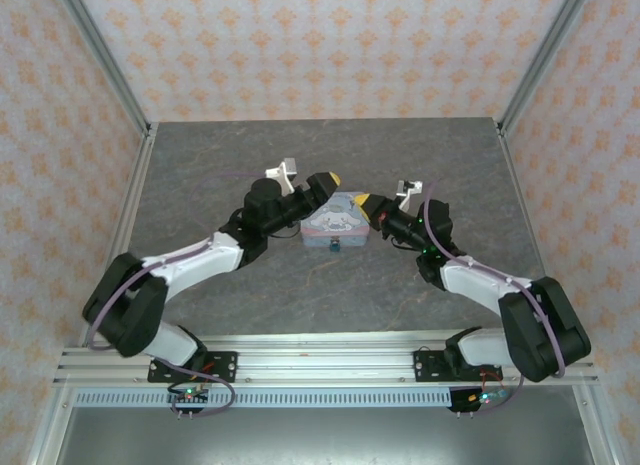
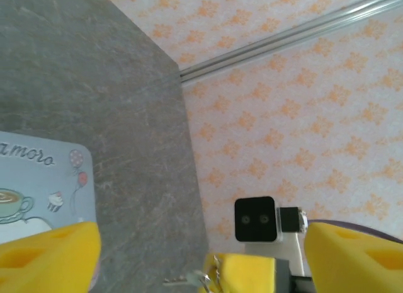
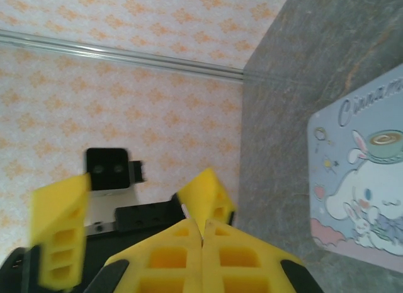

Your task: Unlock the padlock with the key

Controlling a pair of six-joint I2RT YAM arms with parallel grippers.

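Nearest, at the tin's (image 1: 336, 221) front edge, sits the padlock (image 1: 333, 247), a tiny dark blue thing touching or just beside the tin's wall; its keyhole is too small to make out

Further back, at the tin's far right corner, the right gripper (image 3: 203, 233) hangs with its yellow fingers pressed flat together. In the left wrist view a thin metal sliver with a small ring, which I take for the key (image 2: 187, 280), sticks out from that gripper's tip, so it appears to be pinched there, though the contact itself is hard to see

Just beyond the tin's far left corner, the left gripper (image 1: 329, 181) faces it with jaws spread wide and nothing between them

Judging by this, the key sits with the right arm and the unlocking proper is not yet begun. The next move calls for bringing the key forward across the tin to the padlock at its front edge, lining the blade up with the keyhole, while the free left gripper could steady the lock's body
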